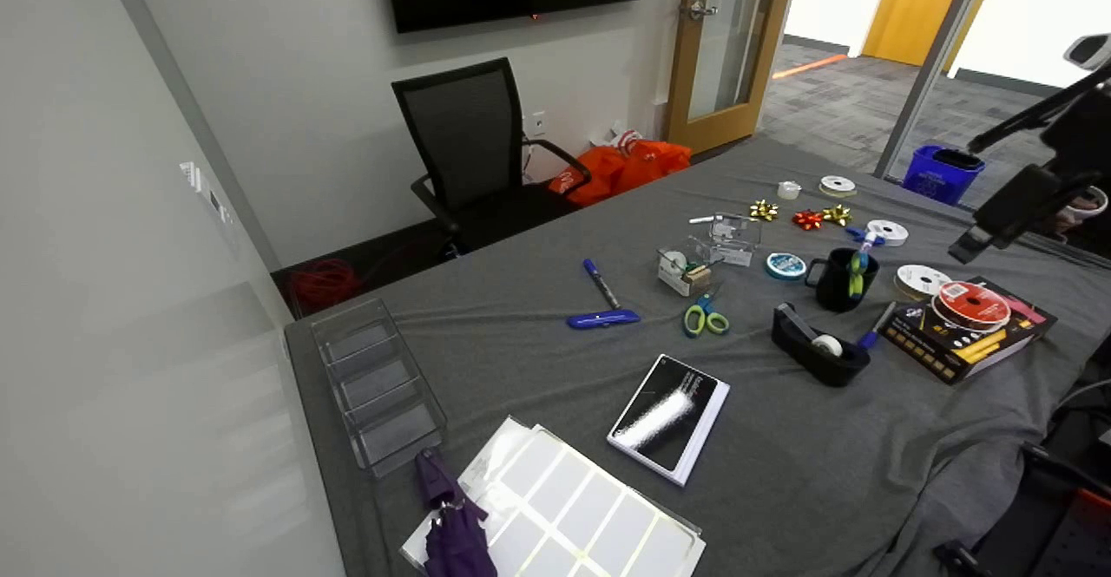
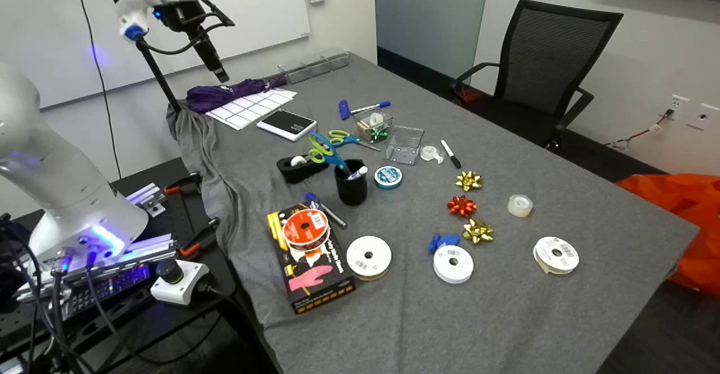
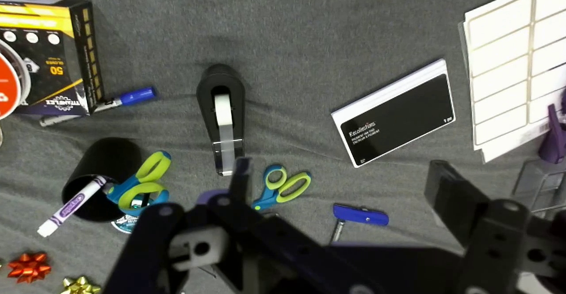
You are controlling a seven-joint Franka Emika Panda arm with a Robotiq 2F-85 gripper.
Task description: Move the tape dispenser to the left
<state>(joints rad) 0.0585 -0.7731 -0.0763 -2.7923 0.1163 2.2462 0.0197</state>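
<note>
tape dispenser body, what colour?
Black. The tape dispenser shows best in the wrist view.

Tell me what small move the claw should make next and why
Probably shift the open claw sideways toward the tape dispenser before lowering: in the wrist view the dispenser appears up and left of the gap between the claw's fingers, nothing is gripped, and the claw hangs above the table.

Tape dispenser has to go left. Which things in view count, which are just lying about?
In the job: tape dispenser, gripper (open, apart from it).

Just lying about: mug, loose scissors, glove box, red spool, ink pad, label sheets, umbrella, red bow, among others.
</note>
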